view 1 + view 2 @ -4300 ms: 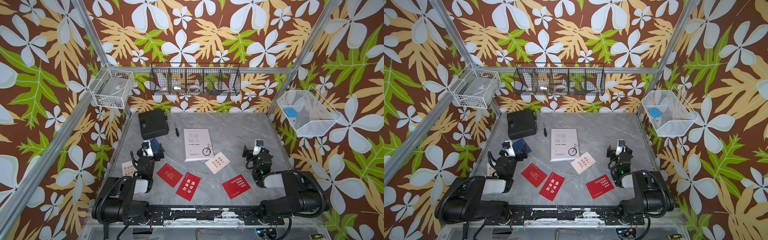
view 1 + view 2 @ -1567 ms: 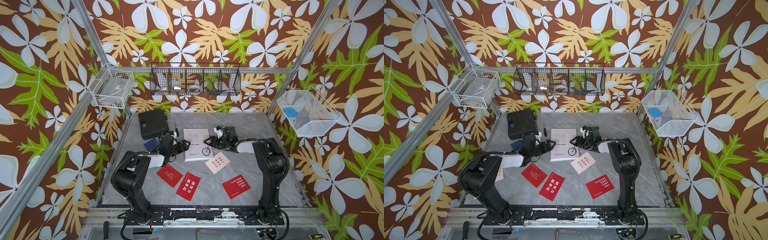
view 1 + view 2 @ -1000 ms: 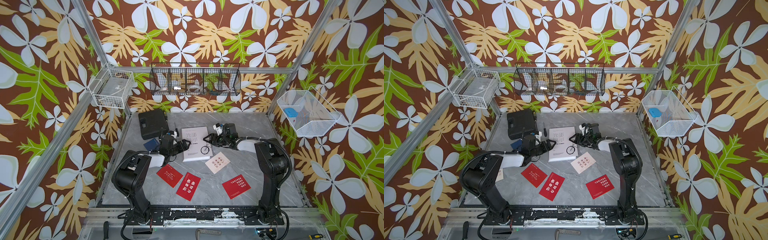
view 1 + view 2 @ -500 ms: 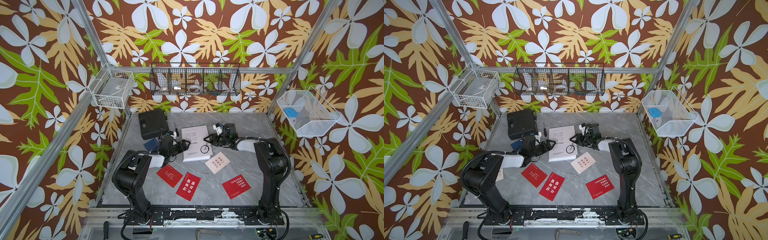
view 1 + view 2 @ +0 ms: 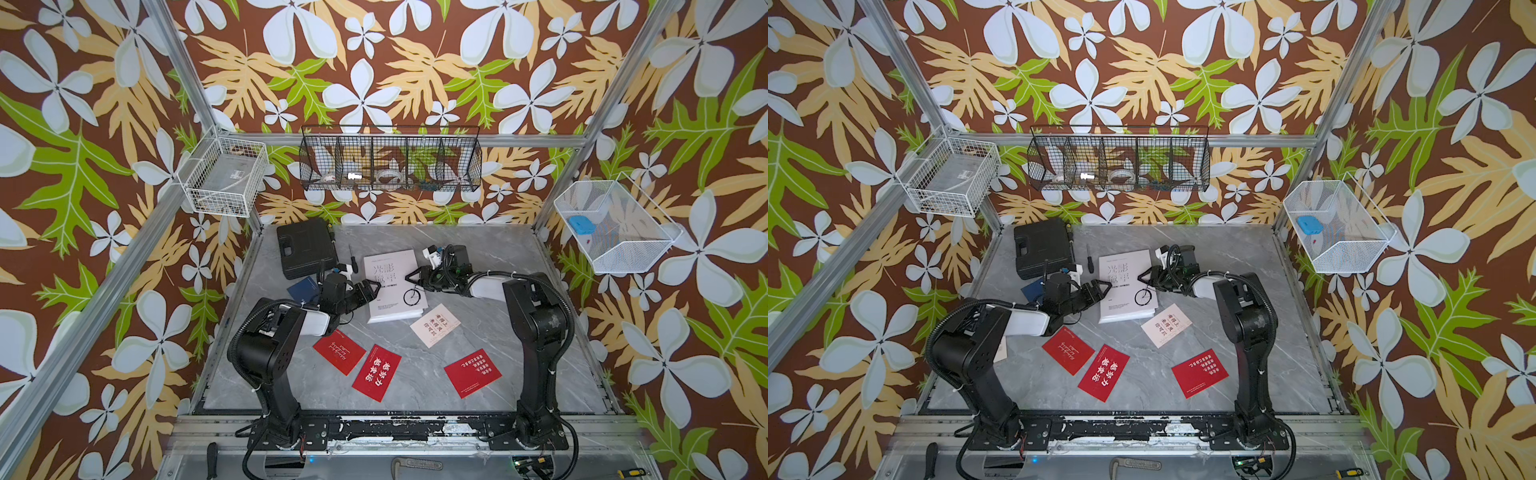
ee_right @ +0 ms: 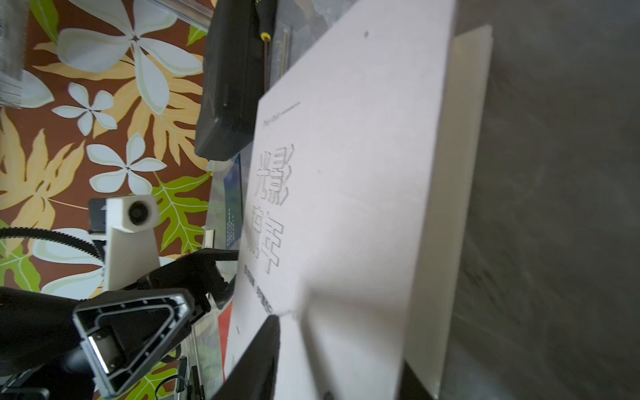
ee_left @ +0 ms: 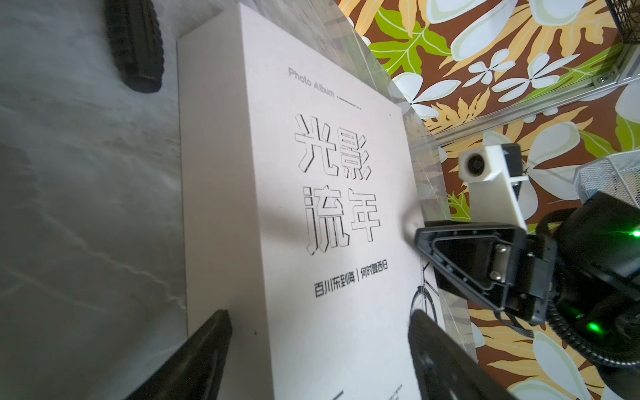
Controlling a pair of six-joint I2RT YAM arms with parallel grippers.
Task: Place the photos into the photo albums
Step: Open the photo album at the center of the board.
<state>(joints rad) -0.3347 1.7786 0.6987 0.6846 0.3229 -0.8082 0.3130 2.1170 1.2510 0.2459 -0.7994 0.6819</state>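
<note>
Photo album (image 5: pixel 390 286) lies cover-up in the middle of the grey table (image 5: pixel 490 257), with a gripper at each side edge.
Left gripper (image 5: pixel 372 289) meets the album's left edge with its fingers (image 7: pixel 204 360) spread wide, one beside the spine and one over the cover, not closed on it. Right gripper (image 5: pixel 409 276) is closing on the cover's right edge. Three red photos (image 5: pixel 339 352) (image 5: pixel 376 372) (image 5: pixel 472 372) lie loose toward the front edge. A cream photo (image 5: pixel 435 330) is just beside the album's front right corner. A navy photo (image 5: pixel 303 289) is beside the left gripper.
</note>
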